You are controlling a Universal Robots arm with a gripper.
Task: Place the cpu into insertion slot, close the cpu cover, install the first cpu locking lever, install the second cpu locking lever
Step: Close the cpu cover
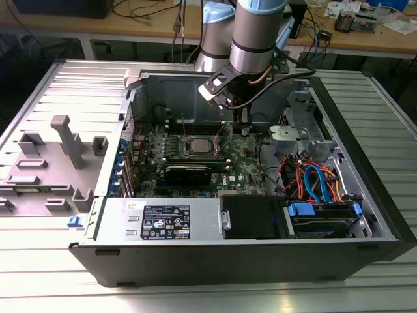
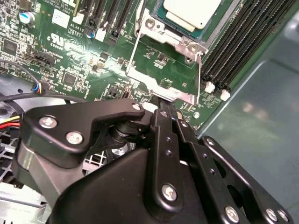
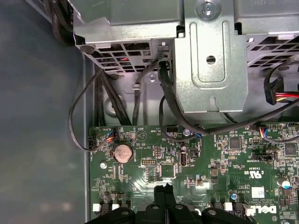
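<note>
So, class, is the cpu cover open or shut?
Open: in the second wrist view the cpu cover lies off the cpu, green board showing through its window.

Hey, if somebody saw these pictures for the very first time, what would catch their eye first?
The grey robot arm hanging into the open computer case dominates the exterior view. Under it, on the green motherboard, the silver-topped cpu lies in the insertion slot with the cpu cover standing open. In the second wrist view the black end effector sits right at that cover's free edge.
</note>
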